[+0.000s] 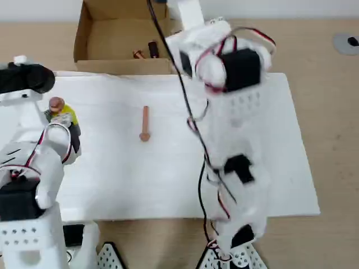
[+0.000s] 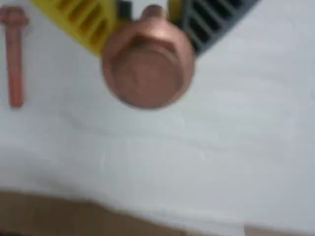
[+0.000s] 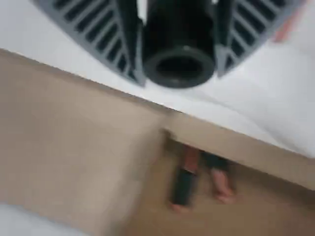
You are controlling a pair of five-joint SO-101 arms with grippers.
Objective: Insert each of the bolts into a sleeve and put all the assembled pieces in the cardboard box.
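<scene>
Left end effector (image 2: 147, 17): pinches copper bolt (image 2: 147, 69), well short of cardboard box (image 1: 120, 66). Loose bolt (image 1: 145, 123): on white sheet (image 1: 112, 168), nearer box. Right end effector (image 3: 177, 34): clamps black sleeve (image 3: 178, 61) by box's front wall. Assembled pieces (image 1: 146, 50): inside box.

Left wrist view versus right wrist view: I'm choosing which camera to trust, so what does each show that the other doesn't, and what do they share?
Left wrist, not right: a copper bolt, head-on, clamped in the left gripper. Right wrist, not left: a black sleeve in the right gripper, and the cardboard box with pieces inside. Both: the white sheet. The loose bolt lies clear in the left view, and a pink blur at the right view's edge may be it.
</scene>
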